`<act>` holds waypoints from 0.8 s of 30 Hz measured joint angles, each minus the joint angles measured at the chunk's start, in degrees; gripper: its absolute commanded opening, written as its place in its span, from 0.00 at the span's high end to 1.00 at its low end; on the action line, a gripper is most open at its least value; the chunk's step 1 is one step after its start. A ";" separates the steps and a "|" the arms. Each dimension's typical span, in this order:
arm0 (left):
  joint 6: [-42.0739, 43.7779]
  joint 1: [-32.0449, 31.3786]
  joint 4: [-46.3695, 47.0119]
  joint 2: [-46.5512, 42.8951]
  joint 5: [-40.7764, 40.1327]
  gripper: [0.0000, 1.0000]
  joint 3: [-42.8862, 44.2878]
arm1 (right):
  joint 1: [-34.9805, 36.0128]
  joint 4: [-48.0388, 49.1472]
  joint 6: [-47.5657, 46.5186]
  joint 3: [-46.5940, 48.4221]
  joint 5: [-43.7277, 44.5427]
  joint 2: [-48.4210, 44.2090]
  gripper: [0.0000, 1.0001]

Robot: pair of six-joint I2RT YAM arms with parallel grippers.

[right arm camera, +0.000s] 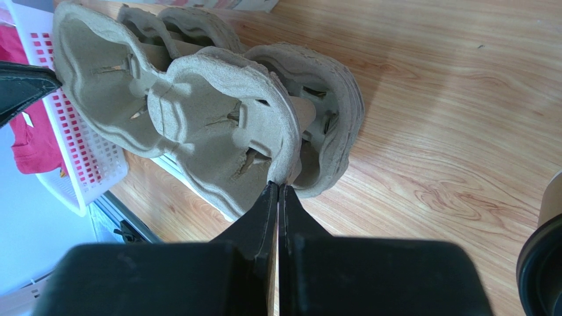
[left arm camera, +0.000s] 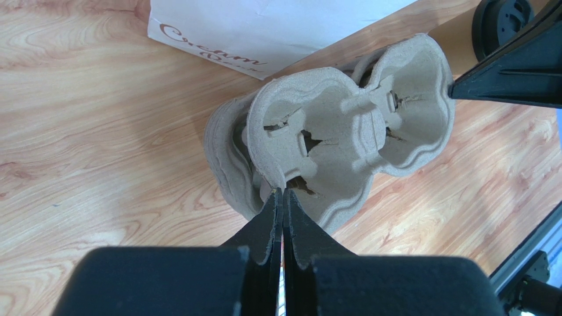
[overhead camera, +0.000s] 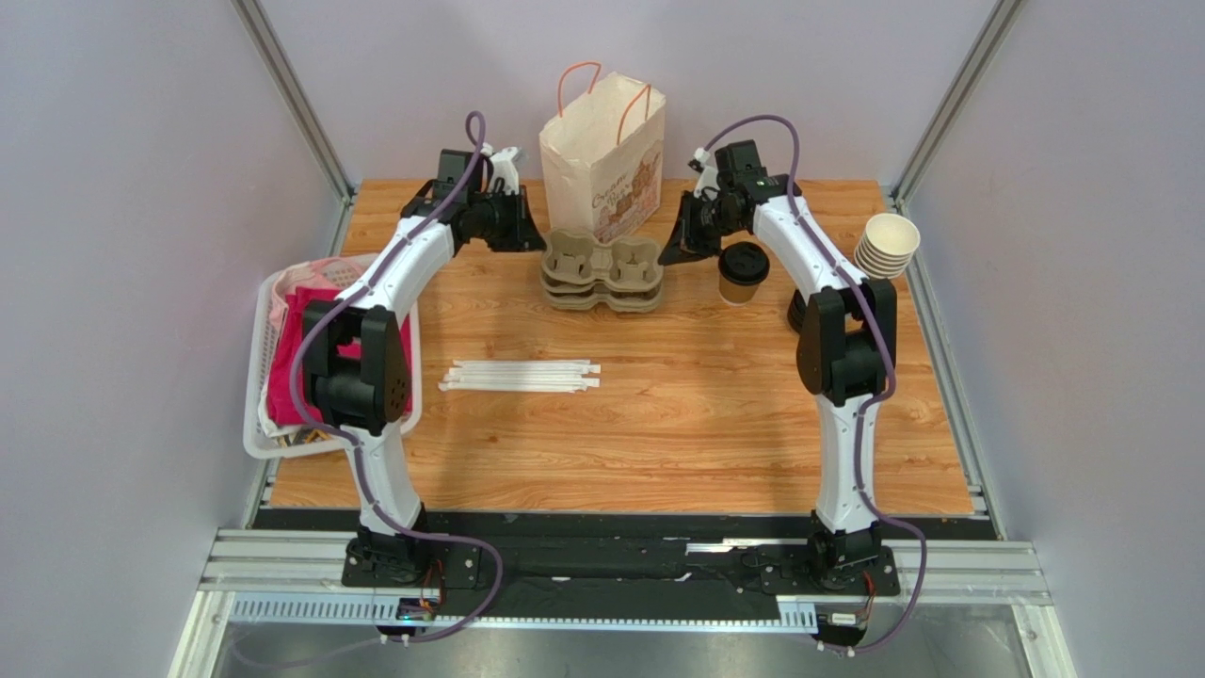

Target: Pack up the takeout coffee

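While left claw point(left arm camera: 283, 193) and right claw point(right arm camera: 278, 187) pinch it, the pulp tray point(left arm camera: 330, 118) looks rough.

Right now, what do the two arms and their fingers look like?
The left arm and right arm have white links with black joints and bases, and a purple cable looped alongside each. The fingers are thin, black, tapering wedges.

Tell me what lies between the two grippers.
A stack of beige moulded-pulp cup carriers, its top one pinched by the left gripper and right gripper; top view shows it.
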 measured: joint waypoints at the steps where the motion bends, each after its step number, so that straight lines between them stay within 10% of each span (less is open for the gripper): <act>1: 0.00 0.00 0.00 -0.15 0.07 1.00 0.00 | -0.04 0.20 0.11 0.00 -0.07 -0.17 1.00; 15: -1.99 0.22 -0.13 -1.20 2.10 1.00 -3.15 | -0.48 1.07 0.50 -1.36 -3.13 -0.24 0.99; 24: -4.55 0.22 -0.04 -5.22 7.08 1.00 -7.28 | -0.42 -0.15 -1.14 -0.15 -3.85 0.98 0.54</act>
